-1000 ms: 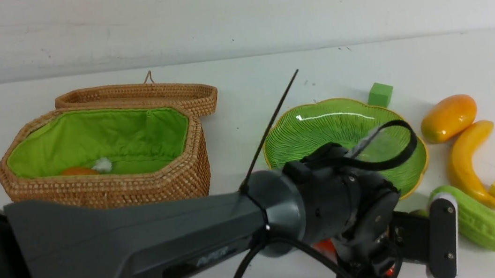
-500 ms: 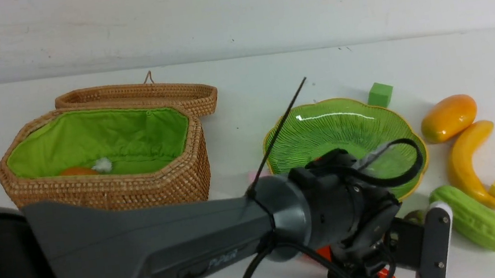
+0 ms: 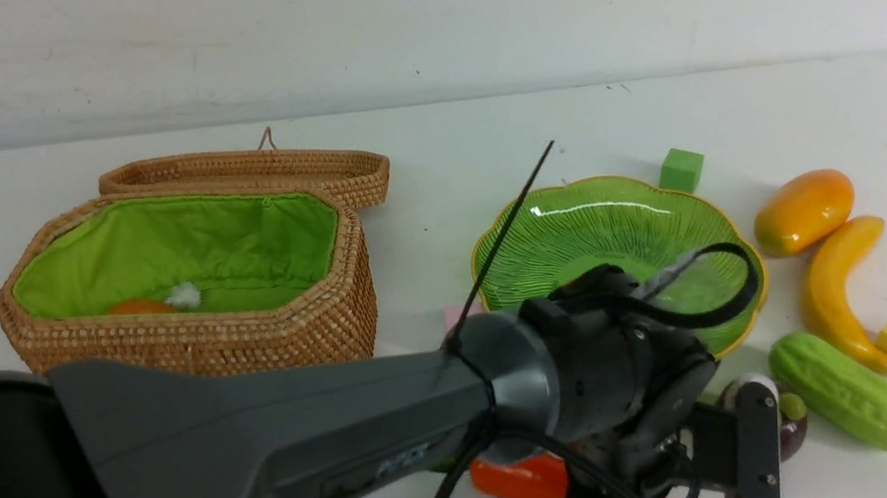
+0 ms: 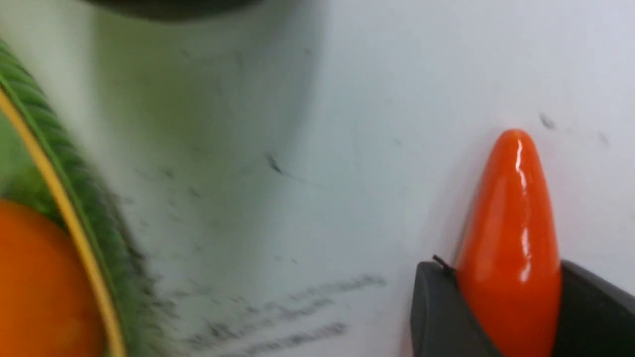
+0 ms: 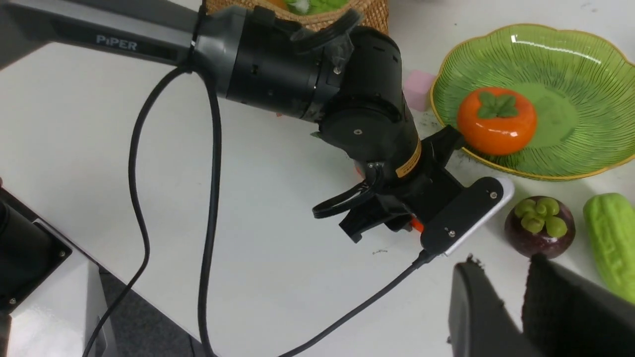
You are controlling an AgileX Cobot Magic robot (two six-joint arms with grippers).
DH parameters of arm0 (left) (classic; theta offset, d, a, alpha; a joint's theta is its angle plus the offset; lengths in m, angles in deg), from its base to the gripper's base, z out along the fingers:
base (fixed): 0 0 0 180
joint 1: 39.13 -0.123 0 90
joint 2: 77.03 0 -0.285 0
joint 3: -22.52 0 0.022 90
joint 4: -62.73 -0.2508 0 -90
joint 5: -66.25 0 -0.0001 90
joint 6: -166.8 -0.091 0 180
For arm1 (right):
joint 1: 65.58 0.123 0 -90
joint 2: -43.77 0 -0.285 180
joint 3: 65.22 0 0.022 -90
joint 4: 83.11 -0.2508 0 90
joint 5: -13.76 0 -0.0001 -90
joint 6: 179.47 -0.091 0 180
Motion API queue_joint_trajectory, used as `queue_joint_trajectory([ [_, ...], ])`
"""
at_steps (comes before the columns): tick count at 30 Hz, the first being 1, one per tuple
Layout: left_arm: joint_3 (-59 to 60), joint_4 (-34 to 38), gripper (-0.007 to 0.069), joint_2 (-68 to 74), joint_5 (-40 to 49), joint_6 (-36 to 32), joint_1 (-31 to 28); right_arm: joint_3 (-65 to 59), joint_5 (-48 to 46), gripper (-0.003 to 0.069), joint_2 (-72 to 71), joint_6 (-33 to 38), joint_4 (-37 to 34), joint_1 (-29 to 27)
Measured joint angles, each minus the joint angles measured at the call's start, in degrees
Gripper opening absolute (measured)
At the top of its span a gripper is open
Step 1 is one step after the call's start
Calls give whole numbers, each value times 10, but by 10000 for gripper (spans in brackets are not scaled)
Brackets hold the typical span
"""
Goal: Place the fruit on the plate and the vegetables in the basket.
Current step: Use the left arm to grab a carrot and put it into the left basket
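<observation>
Grip: left tool [image 4: 501,282] clamped on both sides of a glossy orange carrot toy [image 4: 511,198] lying on the white desk [image 4: 372,124] | near it: green leaf-shaped plate with yellow rim [image 3: 601,221], orange persimmon toy [image 5: 496,121] on it | right tool [image 5: 511,263]: fingers slightly apart, empty, high above the desk

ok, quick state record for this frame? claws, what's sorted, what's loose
left claw: closed around glossy orange toy carrot
right claw: narrowly open, empty, high above the table
on green leaf-shaped plate: orange persimmon with green leaf cap
in woven wicker basket: orange lump, unidentifiable
loose on white table: mangosteen, light green bumpy gourd, yellow banana, orange-yellow mango
</observation>
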Motion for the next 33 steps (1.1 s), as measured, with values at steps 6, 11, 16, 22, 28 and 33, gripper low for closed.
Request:
queue_joint_trajectory([
  [6, 7, 20, 253, -52, 48, 74, 0, 0, 0, 149, 0, 4, 0, 0],
  [11, 7, 32, 253, -134, 64, 136, 0, 0, 0, 110, 0, 6, 0, 0],
  [16, 7, 6, 253, -219, 92, 220, -5, 0, 23, 62, 1, 7, -1, 0],
  [22, 7, -81, 253, -284, 115, 307, -99, 0, 111, 29, 20, 42, -47, 0],
  [28, 7, -102, 253, -269, 65, 306, -242, 0, 141, 27, 39, 123, -144, 0],
  [33, 7, -136, 253, -239, 12, 302, -300, 0, 145, 28, 40, 165, -197, 0],
])
